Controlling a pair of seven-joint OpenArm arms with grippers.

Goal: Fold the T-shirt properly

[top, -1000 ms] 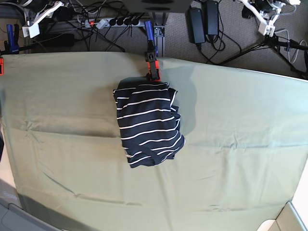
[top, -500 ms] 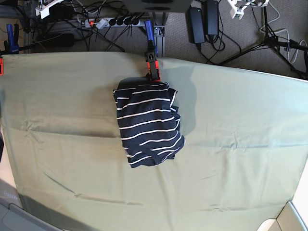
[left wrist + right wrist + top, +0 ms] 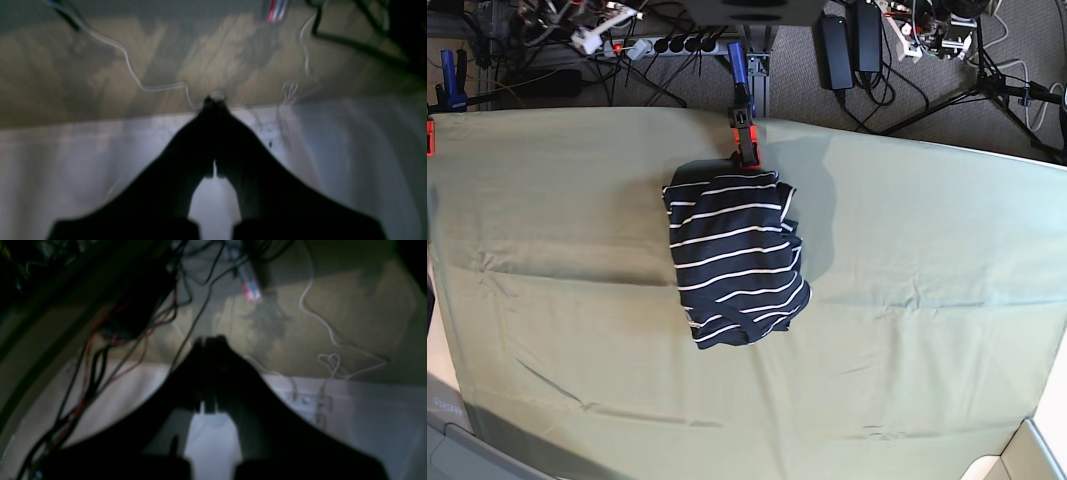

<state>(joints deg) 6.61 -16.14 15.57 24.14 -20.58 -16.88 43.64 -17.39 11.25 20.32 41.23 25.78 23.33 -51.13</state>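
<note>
The T-shirt (image 3: 735,258), dark navy with thin white stripes, lies folded into a compact rectangle on the olive-green table cloth (image 3: 907,260), just behind the middle of the table. Neither gripper is near it. Both arms are drawn back beyond the table's far edge and only show as small parts at the top of the base view. In the left wrist view my left gripper (image 3: 215,101) is shut and empty, facing floor and cables. In the right wrist view my right gripper (image 3: 209,340) is shut and empty too. Both wrist views are blurred.
An orange and black clamp (image 3: 745,140) with a blue handle pins the cloth at the back edge, just behind the shirt. Another clamp (image 3: 449,85) sits at the back left. A power strip (image 3: 667,45), cables and tripod legs (image 3: 987,85) lie behind the table.
Both arms' white ends have moved along the top edge of the base view toward the middle. The shirt has not moved.
</note>
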